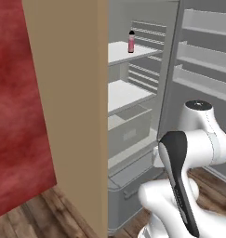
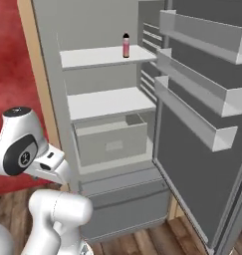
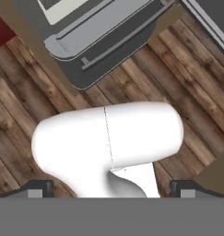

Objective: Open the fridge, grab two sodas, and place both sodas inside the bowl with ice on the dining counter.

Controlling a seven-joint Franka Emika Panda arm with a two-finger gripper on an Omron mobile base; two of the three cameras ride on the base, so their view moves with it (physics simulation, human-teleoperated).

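The fingers (image 3: 111,188) are spread wide and hold nothing, pointing down at the wooden floor (image 3: 187,92). Ahead of them the fridge (image 2: 112,139) stands open, its bottom drawer (image 3: 99,41) nearest, the pink soda (image 2: 126,46) on the top shelf.

One tall grey metallic fridge (image 2: 112,20) stands open. Inside it are two white flat shelves (image 2: 105,102), one grey box-shaped crisper bin (image 2: 112,139) and one small pink soda bottle with a dark cap (image 2: 126,46). Its door (image 2: 192,164) carries three grey racks (image 2: 192,112). Below is one grey bottom drawer (image 2: 125,206).
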